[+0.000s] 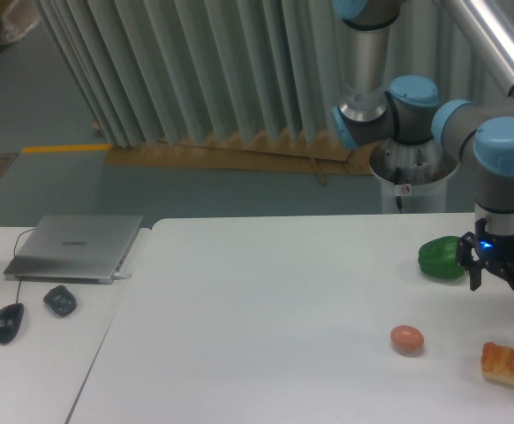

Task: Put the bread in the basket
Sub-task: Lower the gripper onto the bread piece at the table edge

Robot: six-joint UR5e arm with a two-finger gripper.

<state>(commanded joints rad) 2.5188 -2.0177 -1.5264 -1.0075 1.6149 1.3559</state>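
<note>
You are looking at the bread (510, 366) lying flat on the white table (266, 318) at the far right edge of the view, partly cut off by the frame. The gripper (502, 293) is hanging above and just behind it with its fingers spread apart and nothing between them. A green bell pepper (442, 258) is sitting just beside the gripper on the left, and a brown egg (406, 338) is lying near the bread, to its left — apart from it, not touching.

No basket is showing in this view, so you cannot tell where the drop-off is.

The bread is probably light and somewhat soft, with a rough toasted crust that should give the fingers good friction. You will likely do best closing across its short width near the middle of its length — a gentle squeeze, since a hard one may crush or crumble it. Keep clear of the egg while descending; it is rolling-prone and fragile.
</note>
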